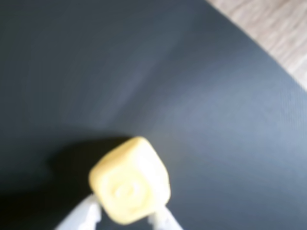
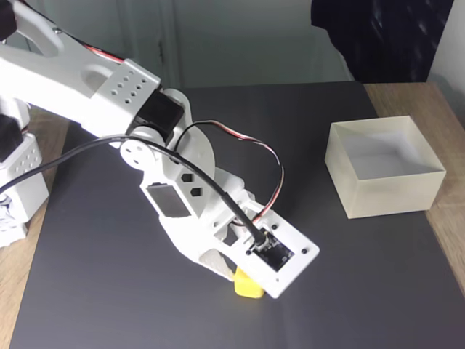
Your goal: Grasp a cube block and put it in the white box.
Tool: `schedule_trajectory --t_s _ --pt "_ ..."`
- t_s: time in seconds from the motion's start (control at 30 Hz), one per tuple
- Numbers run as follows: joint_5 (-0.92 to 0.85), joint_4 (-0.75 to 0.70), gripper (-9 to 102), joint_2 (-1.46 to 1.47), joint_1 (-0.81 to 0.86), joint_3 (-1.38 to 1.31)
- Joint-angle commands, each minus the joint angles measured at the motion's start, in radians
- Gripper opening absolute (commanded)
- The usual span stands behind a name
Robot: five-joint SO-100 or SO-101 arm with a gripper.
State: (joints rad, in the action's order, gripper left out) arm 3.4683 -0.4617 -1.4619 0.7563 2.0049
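Note:
The yellow cube block [image 1: 129, 184] fills the lower middle of the wrist view, with a faint circular mark on the face toward the camera. My gripper [image 1: 127, 211] has a white finger [image 1: 84, 215] against each side of it and is shut on it. In the fixed view the cube block [image 2: 248, 288] peeks out below the wrist camera plate, low on the black mat [image 2: 109, 291]. I cannot tell whether it rests on the mat or hangs just above it. The white box [image 2: 392, 193] stands open-topped and empty at the right, well apart from the gripper.
The black mat covers most of the table; bare wood [image 2: 443, 240] shows along its right edge and at the far left. The arm's base [image 2: 18, 182] stands at the left. A black cable and red-white wires loop over the wrist.

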Motion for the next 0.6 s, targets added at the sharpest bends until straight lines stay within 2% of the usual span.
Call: schedule_trajectory --t_s 0.0,0.17,0.57 --pt "-0.023 -0.003 16 -0.04 -0.021 -0.026" --pt "-0.052 -0.021 23 -0.084 -0.037 -0.02" --pt "-0.035 -0.186 25 -0.19 0.012 -0.015"
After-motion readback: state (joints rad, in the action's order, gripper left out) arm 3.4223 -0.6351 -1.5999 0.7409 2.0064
